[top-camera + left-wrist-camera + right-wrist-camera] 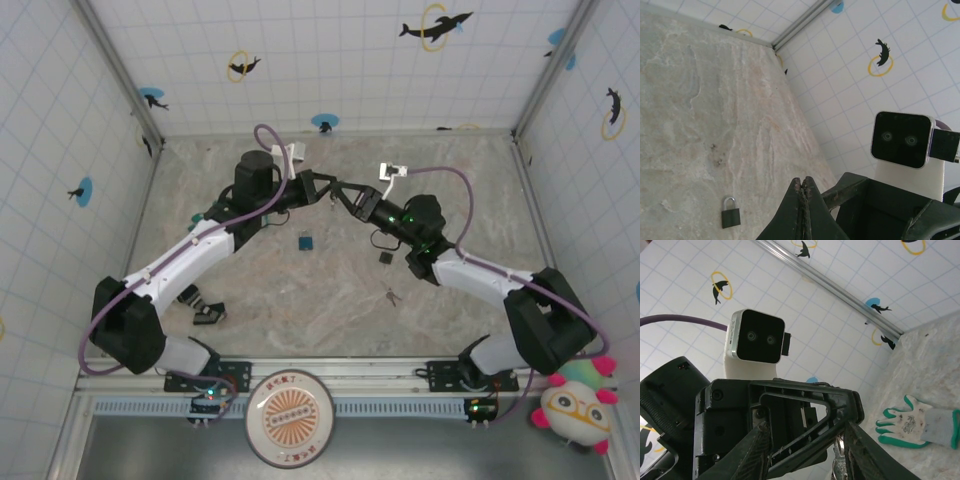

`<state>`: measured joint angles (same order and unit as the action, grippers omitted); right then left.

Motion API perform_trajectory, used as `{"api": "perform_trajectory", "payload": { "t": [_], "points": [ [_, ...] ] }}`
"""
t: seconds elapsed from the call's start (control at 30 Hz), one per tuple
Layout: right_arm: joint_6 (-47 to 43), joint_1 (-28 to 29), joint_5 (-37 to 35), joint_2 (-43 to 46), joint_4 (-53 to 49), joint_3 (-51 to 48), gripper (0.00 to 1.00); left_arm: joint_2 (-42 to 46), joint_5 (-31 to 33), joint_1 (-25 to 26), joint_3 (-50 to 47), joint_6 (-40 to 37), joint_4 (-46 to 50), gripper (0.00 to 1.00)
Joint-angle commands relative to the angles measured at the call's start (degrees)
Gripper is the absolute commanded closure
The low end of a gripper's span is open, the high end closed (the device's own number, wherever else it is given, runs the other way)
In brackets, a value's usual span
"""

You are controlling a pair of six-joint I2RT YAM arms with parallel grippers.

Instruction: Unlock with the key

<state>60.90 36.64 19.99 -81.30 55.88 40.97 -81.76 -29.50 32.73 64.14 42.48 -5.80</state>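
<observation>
My two grippers meet in mid-air above the middle of the table. The left gripper (328,190) (802,181) has its jaws pressed together. A small metal key (839,462) on a ring hangs just below its tips. My right gripper (347,196) (810,450) stands open, its fingers (757,452) straddling the left gripper's finger and the key; the key lies close to the inner face of its right-hand finger. A dark padlock (730,212) (385,257) lies flat on the table below. A bluish padlock (304,241) lies to its left.
Another key (392,296) lies on the table near the right forearm. A green-and-white glove (920,425) lies on the table surface near the wall. Dark bits (205,311) sit by the left arm. Tiled walls (60,150) enclose the marble table (300,300).
</observation>
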Motion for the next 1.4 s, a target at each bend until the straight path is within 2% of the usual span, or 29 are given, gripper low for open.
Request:
{"api": "perform_trajectory", "payload": {
  "t": [0.0, 0.43, 0.73, 0.8, 0.87, 0.93, 1.07, 1.13, 1.17, 1.23, 1.33, 1.37],
  "points": [
    [1.06, 0.52, 1.06, -0.79, 3.80, 1.38, 0.56, 1.42, -1.27, 0.34, 0.74, 0.94, -1.84, 1.00],
    [-1.69, -0.98, -3.95, 3.15, 0.56, -2.17, 0.55, 2.04, -1.27, 0.40, 0.03, 1.69, -2.76, 1.00],
    [0.29, 0.42, 0.87, -0.85, 3.54, -0.02, 0.62, 2.12, -1.35, 0.33, 0.15, 2.39, -3.70, 1.00],
    [0.61, 0.49, 1.25, -1.30, 4.44, 0.03, 0.68, 2.05, -1.52, 0.34, 0.14, 2.52, -3.71, 1.00],
    [0.79, 0.62, 1.76, -1.66, 4.67, 0.31, 0.68, 2.04, -1.69, 0.35, 0.11, 2.67, -3.88, 1.00],
    [1.04, 0.62, 2.31, -2.19, 5.17, 0.55, 0.75, 2.12, -1.79, 0.34, 0.04, 2.70, -3.95, 1.00],
    [1.32, 0.40, 1.81, -2.68, 6.21, 0.43, 0.93, 2.21, -2.02, 0.40, -0.20, 2.86, -4.26, 1.00],
    [1.09, 0.18, 1.81, -2.77, 6.05, 0.38, 1.00, 2.51, -1.82, 0.29, -0.56, 2.80, -4.48, 0.92],
    [0.87, 0.09, 1.94, -2.66, 5.95, 0.30, 1.00, 2.77, -1.50, 0.27, -0.80, 2.62, -4.52, 0.83],
    [-0.09, -0.17, 2.24, -2.40, 4.93, 0.25, 1.00, 3.58, 0.16, 0.28, -1.55, 2.22, -4.49, 0.58],
    [-2.32, -0.55, 2.92, -1.48, 1.81, 0.33, 1.00, 5.29, 2.83, 0.03, -2.87, 0.86, -4.71, 0.30],
    [-3.24, -0.52, 3.05, -1.12, 0.64, 0.34, 1.00, 5.89, 3.48, -0.19, -3.43, 0.93, -5.16, 0.04]
  ]
}}
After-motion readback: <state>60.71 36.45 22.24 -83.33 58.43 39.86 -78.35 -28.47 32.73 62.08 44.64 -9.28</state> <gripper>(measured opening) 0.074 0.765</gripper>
